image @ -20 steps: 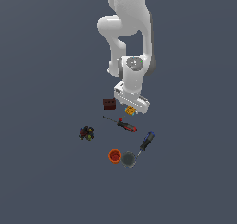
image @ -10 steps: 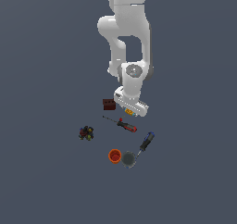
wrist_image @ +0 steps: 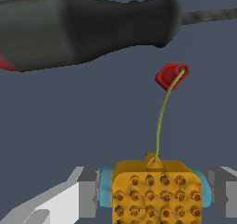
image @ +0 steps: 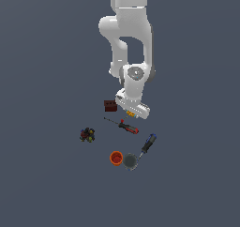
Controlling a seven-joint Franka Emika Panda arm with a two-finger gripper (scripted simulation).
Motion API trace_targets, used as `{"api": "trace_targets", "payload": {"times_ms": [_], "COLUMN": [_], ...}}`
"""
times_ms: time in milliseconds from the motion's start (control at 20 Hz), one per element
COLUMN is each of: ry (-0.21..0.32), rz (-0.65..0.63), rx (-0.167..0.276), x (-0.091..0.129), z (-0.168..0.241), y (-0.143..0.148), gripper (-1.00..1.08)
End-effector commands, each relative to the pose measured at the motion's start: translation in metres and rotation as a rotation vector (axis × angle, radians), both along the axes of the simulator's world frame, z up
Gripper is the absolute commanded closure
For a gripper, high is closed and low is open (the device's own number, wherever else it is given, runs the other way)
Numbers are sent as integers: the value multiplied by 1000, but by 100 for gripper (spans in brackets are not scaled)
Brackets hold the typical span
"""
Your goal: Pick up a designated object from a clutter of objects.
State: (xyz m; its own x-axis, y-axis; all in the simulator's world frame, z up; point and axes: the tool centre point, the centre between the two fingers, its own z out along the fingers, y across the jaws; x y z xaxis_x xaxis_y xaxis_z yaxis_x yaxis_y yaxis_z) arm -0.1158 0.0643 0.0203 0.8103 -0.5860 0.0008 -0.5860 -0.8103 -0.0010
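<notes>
End effector (wrist_image: 156, 193) pinching the flat yellow-orange square block with studded top (wrist_image: 156, 190) from both sides, grey fingers (wrist_image: 105, 191) pressed against its blue edges. In the exterior view, block (image: 131, 113) just visible under the white hand, at 3 o'clock of the dark red-brown box (image: 110, 106), at 12 o'clock of the red-handled screwdriver (image: 127, 127).

Flat, even simulator lighting; uniform slate-grey ground, no cast shadows in either view. White arm (image: 129, 43) brightest, soft shading toward 3 o'clock side, no glare. Exterior view coarse; small items pixelated, details unresolved. Wrist view: screwdriver handle (wrist_image: 88, 28) looms large at 12 o'clock, dark, soft-edged; yellow-orange block (wrist_image: 155, 195) sharp, evenly lit.
</notes>
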Motion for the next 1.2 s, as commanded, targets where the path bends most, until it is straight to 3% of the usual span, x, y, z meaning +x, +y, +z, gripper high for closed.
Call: {"api": "trace_targets", "payload": {"times_ms": [0, 600, 1150], "ry": [1, 0, 0], "rz": [-1, 0, 0], "rx": [-1, 0, -1], "x": [0, 1, 4], "z": [-1, 13, 77], "y": [-1, 4, 25], "gripper": [108, 108, 108]}}
